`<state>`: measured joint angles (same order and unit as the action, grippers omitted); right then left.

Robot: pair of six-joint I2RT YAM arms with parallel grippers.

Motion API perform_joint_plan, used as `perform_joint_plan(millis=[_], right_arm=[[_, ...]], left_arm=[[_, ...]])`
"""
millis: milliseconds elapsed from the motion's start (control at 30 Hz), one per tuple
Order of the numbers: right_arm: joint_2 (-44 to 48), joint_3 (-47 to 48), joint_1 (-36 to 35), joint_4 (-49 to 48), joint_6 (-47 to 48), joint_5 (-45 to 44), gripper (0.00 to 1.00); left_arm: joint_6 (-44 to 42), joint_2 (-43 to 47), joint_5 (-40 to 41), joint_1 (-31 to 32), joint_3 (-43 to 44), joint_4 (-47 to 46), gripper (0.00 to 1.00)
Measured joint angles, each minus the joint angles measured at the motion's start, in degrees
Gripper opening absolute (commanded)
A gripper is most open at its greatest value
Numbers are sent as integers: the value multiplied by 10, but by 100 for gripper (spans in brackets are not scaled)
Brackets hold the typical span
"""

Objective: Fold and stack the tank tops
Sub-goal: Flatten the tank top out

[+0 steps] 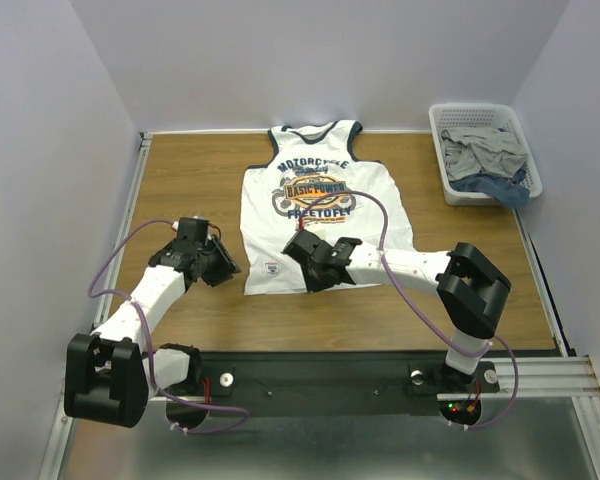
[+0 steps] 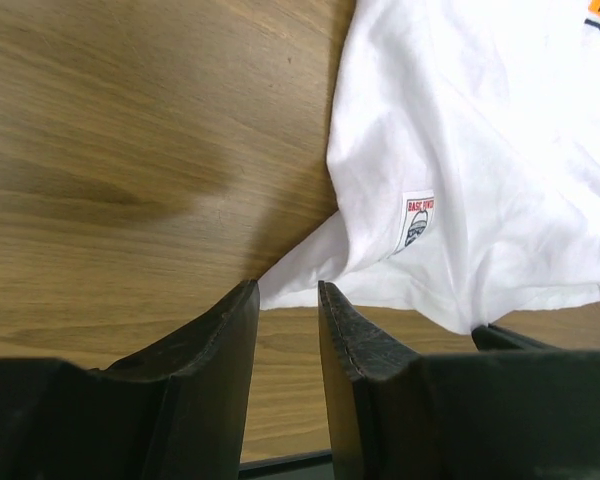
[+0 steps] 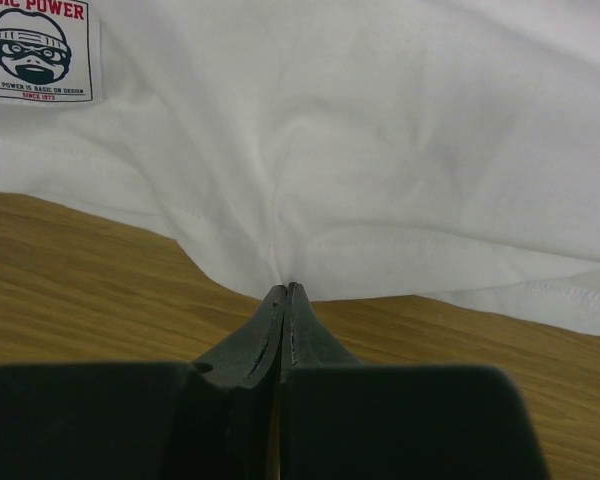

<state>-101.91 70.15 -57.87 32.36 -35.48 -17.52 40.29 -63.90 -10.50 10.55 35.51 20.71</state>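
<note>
Your brown wooden desk [image 1: 180, 180] sits between pale walls [image 1: 280, 60]; white plastic basket [image 1: 441, 150] upper right. Left tool [image 2: 288, 290] half open, empty; right tool [image 3: 285, 289] clamped on hem of white printed tank top [image 1: 325, 200].

Tank top [image 1: 325, 215]: white, navy neck and armhole trim, navy-and-orange chest print. Its hem label [image 3: 35, 50] is white with red lettering and a navy masked face. Table [image 1: 180, 190] under the tank top is brown woodgrain; basket [image 1: 439, 150] to the tank top's right is white lattice, with grey cloth [image 1: 485, 148] and blue cloth [image 1: 507, 187] inside. Left gripper [image 2: 288, 290] and right gripper [image 3: 285, 290] at the tank top's hem are black, left arm [image 1: 145, 295] and right arm [image 1: 410, 265] white with black joints, cables [image 1: 92, 288] purple.
</note>
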Motion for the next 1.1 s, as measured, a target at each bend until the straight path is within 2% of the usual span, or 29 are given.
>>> perform_joint_plan(millis=[67, 133, 300, 333, 600, 867, 1100], right_arm=[[0, 0, -1, 3, -4, 0, 3], [0, 0, -3, 4, -8, -4, 9], [0, 0, -3, 7, -17, -25, 34], [0, 0, -3, 7, -17, -28, 36], [57, -13, 17, 7, -18, -52, 36], [153, -97, 102, -1, -8, -60, 38], [198, -144, 157, -5, 6, -52, 38]], left_arm=[[-2, -2, 13, 6, 11, 10, 41], [-5, -7, 23, 15, 19, 18, 41], [-11, -21, 48, 53, 40, 36, 41], [-12, -21, 52, 58, 43, 38, 41], [-4, -29, 108, 113, 56, 72, 41], [9, -87, 153, 180, 72, 104, 44], [9, -140, 175, 205, 92, 107, 45]])
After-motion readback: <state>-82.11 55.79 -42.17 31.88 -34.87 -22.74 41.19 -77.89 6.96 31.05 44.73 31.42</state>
